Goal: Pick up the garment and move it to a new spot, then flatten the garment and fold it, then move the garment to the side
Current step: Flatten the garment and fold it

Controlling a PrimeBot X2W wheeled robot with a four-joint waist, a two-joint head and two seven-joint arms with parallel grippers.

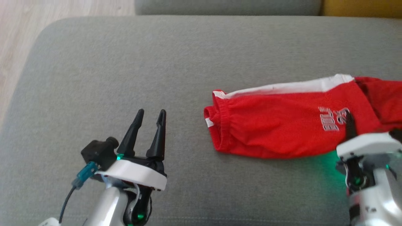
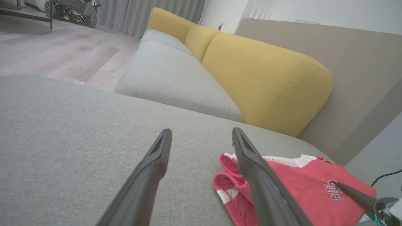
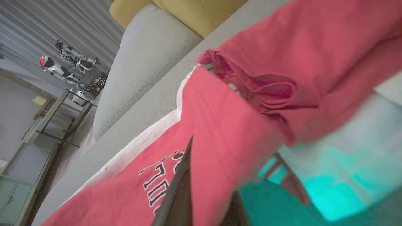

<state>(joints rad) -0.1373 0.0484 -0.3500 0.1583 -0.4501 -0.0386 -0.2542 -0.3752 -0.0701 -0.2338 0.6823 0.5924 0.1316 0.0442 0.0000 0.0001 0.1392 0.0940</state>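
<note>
The grey cushion (image 1: 125, 62) spans the head view, with wood floor (image 1: 19, 47) past its far-left corner and a yellow backrest (image 2: 267, 81) behind it; the red garment (image 1: 282, 125) lies stretched lengthwise on the cushion's right half, gathered hem (image 1: 216, 125) toward the cushion's middle, the other end running off the view's right edge; a white stripe (image 1: 282, 88) follows the garment's side nearer the cushion's back; the left pincer (image 1: 151, 113) hovers over the cushion's near-left part, fingers spread, holding nothing; the right pincer (image 1: 349, 124), at the cushion's near-right, is pressed together, pinching the garment's near edge by the white lettering (image 1: 329, 121).
</note>
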